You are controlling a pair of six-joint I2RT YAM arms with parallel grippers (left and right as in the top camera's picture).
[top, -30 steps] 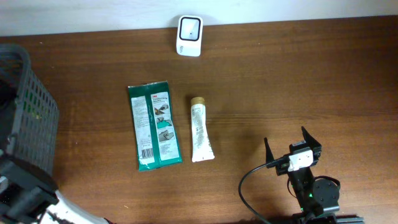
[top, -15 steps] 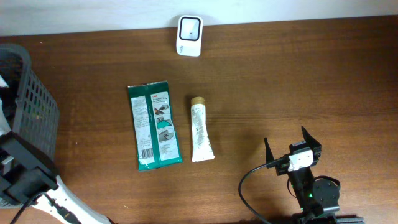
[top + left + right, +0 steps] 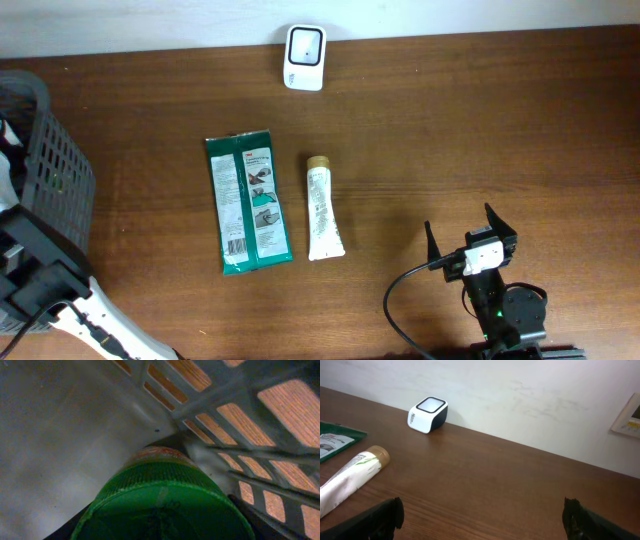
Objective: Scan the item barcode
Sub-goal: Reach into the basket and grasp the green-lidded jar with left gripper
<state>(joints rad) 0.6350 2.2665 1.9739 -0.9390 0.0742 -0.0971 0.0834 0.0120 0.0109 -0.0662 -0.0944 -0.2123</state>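
1. Inside the grey plastic lattice basket [image 3: 50, 170] at the left edge of the dark wooden table [image 3: 450, 130]: the left gripper [image 3: 162, 526] has come down over a round container with a green ribbed cap [image 3: 160, 502] and a reddish label band
2. Changed in the last second: the left arm has shifted at the basket's near side. Its jaws, wide a moment ago, now stand close on either side of the cap. Whether they already clamp it I cannot tell
3. Meaning, as I judge it: this is the pick-up step, and the scan itself is not yet begun
4. Basket contents: only the green-capped container shows, tucked into a corner against the slotted wall. Anything else in there is hidden
5. Unmoved on the table: the small white barcode scanner with a dark window [image 3: 304, 45] at the far edge, a flat green pouch [image 3: 248, 203], and a white tube with a tan cap [image 3: 322, 210] just beside it
6. The right gripper [image 3: 482, 509] hangs near the table's front right, jaws wide apart, holding nothing
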